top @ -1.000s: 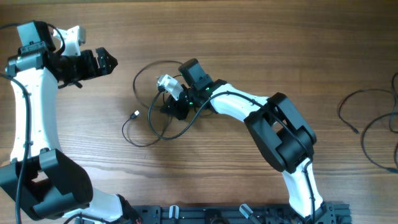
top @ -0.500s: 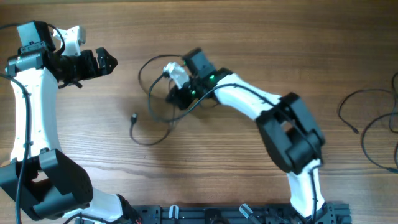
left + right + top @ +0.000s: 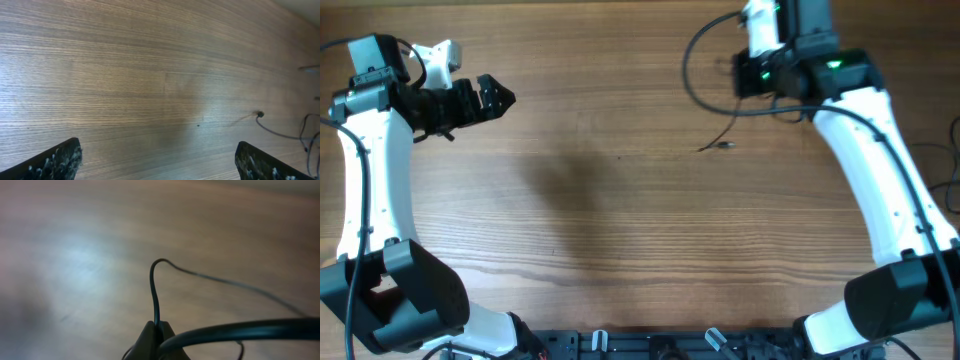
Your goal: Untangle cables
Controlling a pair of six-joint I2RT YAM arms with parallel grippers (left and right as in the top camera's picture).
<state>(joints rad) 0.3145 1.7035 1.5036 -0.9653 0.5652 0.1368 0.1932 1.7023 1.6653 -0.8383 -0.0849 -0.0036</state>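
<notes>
My right gripper (image 3: 752,82) is at the far right of the table, shut on a thin black cable (image 3: 692,60). The cable hangs from the gripper and trails down to a small plug end (image 3: 724,146) on the wood. In the right wrist view the closed fingertips (image 3: 157,330) pinch the thin cable (image 3: 154,287), which arcs away to the right. My left gripper (image 3: 500,98) is open and empty at the far left. In the left wrist view its fingers (image 3: 160,162) are spread wide, and the cable's plug end (image 3: 259,114) shows far off.
More thin black cable (image 3: 942,205) lies at the right edge of the wooden table (image 3: 600,210). A thicker black arm cable (image 3: 240,330) crosses the right wrist view in front of the fingers.
My right gripper has carried the cable from the table's middle left up to the far right. The loops have pulled out and the plug end dragged along. The left arm has not moved.
</notes>
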